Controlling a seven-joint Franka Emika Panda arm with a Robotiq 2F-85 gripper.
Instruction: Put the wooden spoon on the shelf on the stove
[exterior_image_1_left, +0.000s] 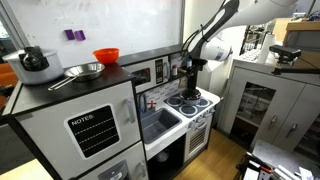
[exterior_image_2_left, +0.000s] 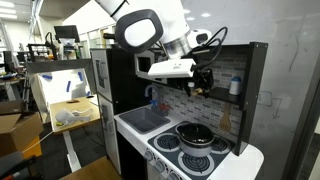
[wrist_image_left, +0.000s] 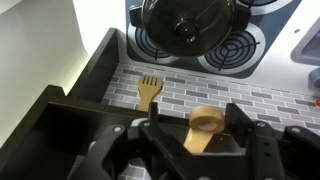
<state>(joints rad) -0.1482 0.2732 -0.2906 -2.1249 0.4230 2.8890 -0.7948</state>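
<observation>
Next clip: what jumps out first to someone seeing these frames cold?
The pincer holding a wooden spoon above the toy stove draws the eye first, with a black lidded pot on a burner beneath. In an exterior view, a red bowl and a steel pan sit atop the grey cabinet beside it.

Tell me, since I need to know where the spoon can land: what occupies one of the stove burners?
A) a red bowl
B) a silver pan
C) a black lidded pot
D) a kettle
C: a black lidded pot sits on one burner of the stove, and the burners next to it show bare rings.
</observation>
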